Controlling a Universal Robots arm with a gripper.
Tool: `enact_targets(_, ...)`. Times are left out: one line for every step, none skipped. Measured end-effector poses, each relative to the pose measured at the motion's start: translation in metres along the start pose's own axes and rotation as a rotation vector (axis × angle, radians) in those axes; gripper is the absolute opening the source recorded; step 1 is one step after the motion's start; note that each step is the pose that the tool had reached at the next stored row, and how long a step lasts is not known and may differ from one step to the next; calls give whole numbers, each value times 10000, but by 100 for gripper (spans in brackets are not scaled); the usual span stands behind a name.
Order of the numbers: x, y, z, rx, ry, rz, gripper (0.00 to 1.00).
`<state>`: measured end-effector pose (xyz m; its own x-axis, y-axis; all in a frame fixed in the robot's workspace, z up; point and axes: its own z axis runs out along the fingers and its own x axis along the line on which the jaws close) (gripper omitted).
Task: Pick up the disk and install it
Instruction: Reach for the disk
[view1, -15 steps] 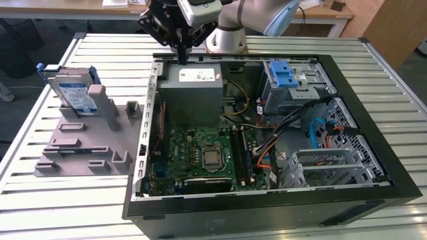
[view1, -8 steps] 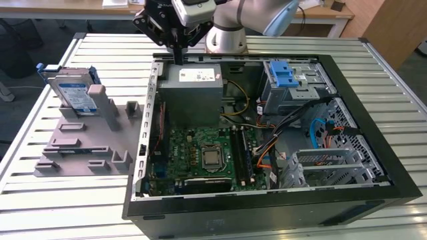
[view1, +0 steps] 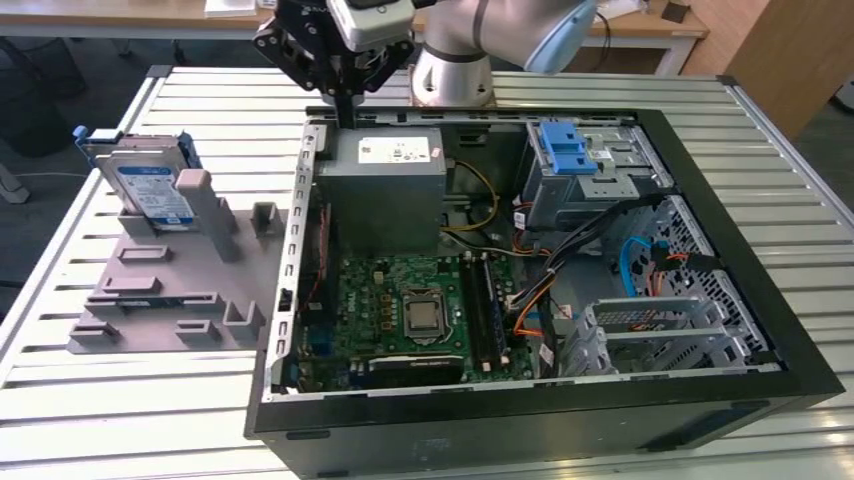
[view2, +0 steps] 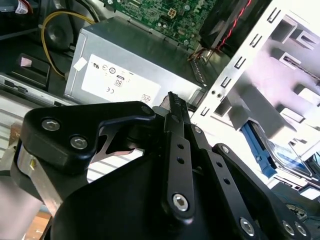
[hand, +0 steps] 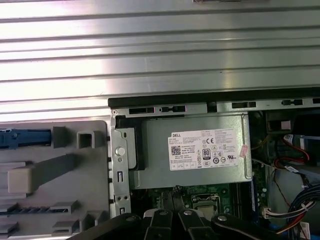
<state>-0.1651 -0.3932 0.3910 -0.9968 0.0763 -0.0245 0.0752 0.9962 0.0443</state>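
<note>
While the disk (view1: 144, 188) stands in its holder (view1: 160, 300), the hand (view1: 344, 112) hangs empty at the case (view1: 534, 405) rim.
Item: one disk, silver with blue rails, set on end in the grey holder on the bench (view1: 107, 420); label face outward, long axis roughly upright, top edge free. Position from hand: well apart, off toward the exterior view's left and lower down, with the case wall between the two. Hand: fingers together, clamped on nothing, tips pointing down just above the power supply (view1: 387, 165), which lies beneath it in both wrist views. Blue-latched bay (view1: 574, 150): inside the case, on the hand's other side from the disk.
</note>
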Motion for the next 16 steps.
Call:
enact_targets(12,3,0,0,0,-1,11)
enact_targets(23,7,0,0,1,-1,11)
enact_targets(33,13,1,0,0,-1,11)
enact_targets(41,20,2,0,0,-1,11)
enact_targets(48,26,2,0,0,-1,11)
enact_targets(56,32,3,0,0,-1,11)
enact_targets(62,38,4,0,0,-1,11)
enact_targets(69,44,4,0,0,-1,11)
enact_targets(76,49,4,0,0,0,11)
enact_targets(85,53,4,0,0,0,11)
enact_targets(93,58,5,0,0,0,11)
enact_targets(102,62,5,-1,-1,0,11)
enact_targets(110,65,5,-1,0,0,11)
enact_targets(119,69,5,0,0,0,11)
enact_targets(128,72,5,1,1,1,11)
enact_targets(137,74,6,0,1,0,11)
